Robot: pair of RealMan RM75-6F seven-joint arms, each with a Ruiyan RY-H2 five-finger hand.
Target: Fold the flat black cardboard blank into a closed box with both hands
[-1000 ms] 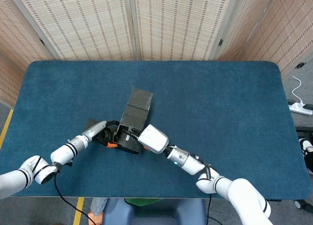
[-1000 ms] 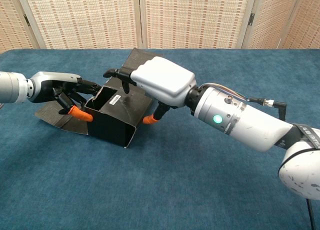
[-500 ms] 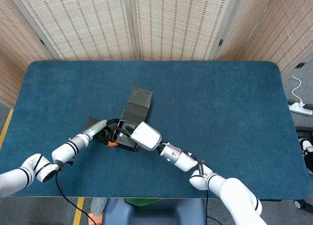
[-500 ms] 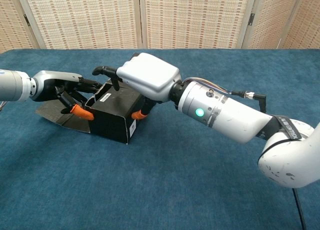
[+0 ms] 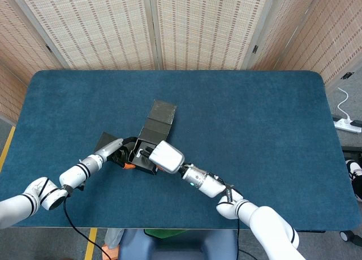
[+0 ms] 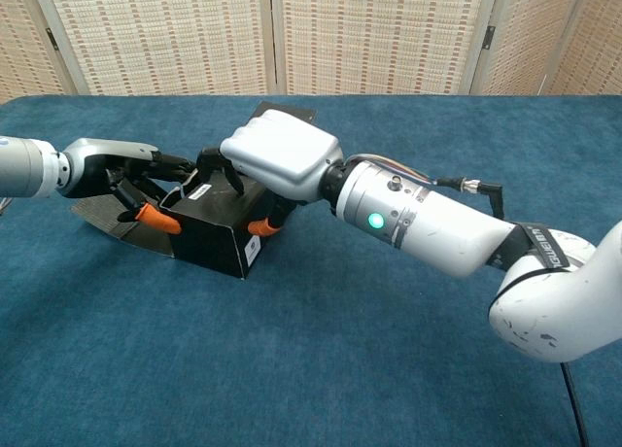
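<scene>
Near the front-left of the tabletop: the black cardboard box stands half-formed, well clear of every edge
Box state: walls up, top covered by a panel, a long flap lying out toward the far edge, another flap flat on the cloth by the left hand
Left hand: fingers curled at the left end of the box, orange fingertip against the wall; whether it pinches the card I cannot tell
Right hand: palm down on top of the box, fingers over the upper wall, pressing it
Step in hand, by my judgement: squaring the body and tucking the side panel
How to do it well: brace the left end, press inward with the right, not downward, so the walls do not collapse
Tabletop: blue cloth, wide open room to the right and far side for swinging the lid flap
</scene>
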